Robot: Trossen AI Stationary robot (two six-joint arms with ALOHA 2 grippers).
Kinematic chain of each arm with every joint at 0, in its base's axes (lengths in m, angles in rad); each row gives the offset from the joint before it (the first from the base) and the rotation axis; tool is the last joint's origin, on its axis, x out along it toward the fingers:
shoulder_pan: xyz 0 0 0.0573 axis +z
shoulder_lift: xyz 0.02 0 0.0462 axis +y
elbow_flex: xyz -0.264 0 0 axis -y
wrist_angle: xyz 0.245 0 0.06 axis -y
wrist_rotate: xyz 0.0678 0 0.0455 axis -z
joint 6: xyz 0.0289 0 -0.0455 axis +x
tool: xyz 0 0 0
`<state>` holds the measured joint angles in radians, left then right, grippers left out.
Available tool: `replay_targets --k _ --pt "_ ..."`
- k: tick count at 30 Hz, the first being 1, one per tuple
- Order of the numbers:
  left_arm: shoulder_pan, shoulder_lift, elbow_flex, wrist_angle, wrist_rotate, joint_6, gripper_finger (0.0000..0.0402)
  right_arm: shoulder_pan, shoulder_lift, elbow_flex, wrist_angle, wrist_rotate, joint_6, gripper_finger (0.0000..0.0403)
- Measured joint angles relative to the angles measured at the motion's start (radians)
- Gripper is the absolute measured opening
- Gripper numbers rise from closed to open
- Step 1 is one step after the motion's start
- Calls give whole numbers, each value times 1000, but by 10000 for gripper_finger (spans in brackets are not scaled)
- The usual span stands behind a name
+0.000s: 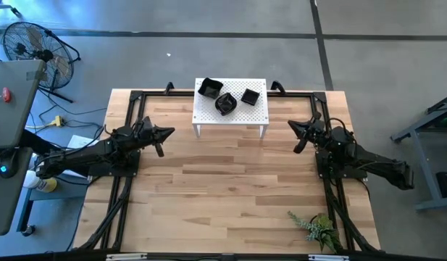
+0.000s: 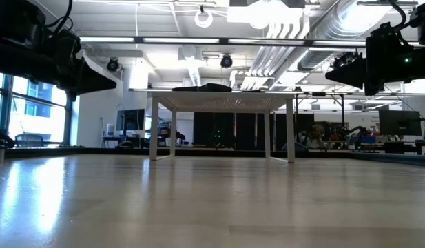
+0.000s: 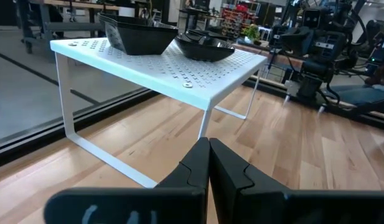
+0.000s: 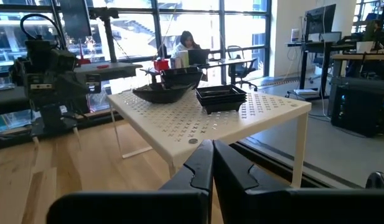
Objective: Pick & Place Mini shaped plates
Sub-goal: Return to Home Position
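**Plates piled on the stand, both arms held clear**

The black plates [image 1: 225, 104] sit in three small piles on the white stand [image 1: 241, 116] at the far middle of the bench [image 1: 223, 181]. A skewed-square pile [image 1: 209, 88] lies toward the left arm's side, a wavy-edged pile [image 3: 205, 48] is in the middle, and a neat square pile [image 1: 251, 96] lies toward the right arm's side. Sorting like with like lets each dish nest in the one below, so the piles stay low and steady. They stand apart from one another, which leaves room to reach each one. No plate shows on the bench boards, so I judge the placing done and only the parking of the arms left.

The left claw [image 1: 167, 133] hovers over the bench, well apart from one end of the stand, and the right claw [image 1: 293, 127] mirrors it at the other end. Each has its fingers [image 3: 193, 171] pressed together on nothing. Being empty and clear of the stand, neither is placed to knock it.

The plates are glossy, hard and dark, with thin walls and shallow bowls. The stand looks like thin white sheet punched with rows of small holes, on slim bent legs, and is probably light enough to shift at a nudge. The bench is pale planked wood with a slight sheen. A green sprig [image 1: 315, 226] lies near its right front corner.
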<state>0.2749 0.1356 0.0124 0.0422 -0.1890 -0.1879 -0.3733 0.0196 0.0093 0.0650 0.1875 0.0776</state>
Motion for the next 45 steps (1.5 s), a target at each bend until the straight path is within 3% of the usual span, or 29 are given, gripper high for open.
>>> replay_targets --k 45 --pt "0 0 21 -18 1 0 1 0 0 0 6 -3 0 7"
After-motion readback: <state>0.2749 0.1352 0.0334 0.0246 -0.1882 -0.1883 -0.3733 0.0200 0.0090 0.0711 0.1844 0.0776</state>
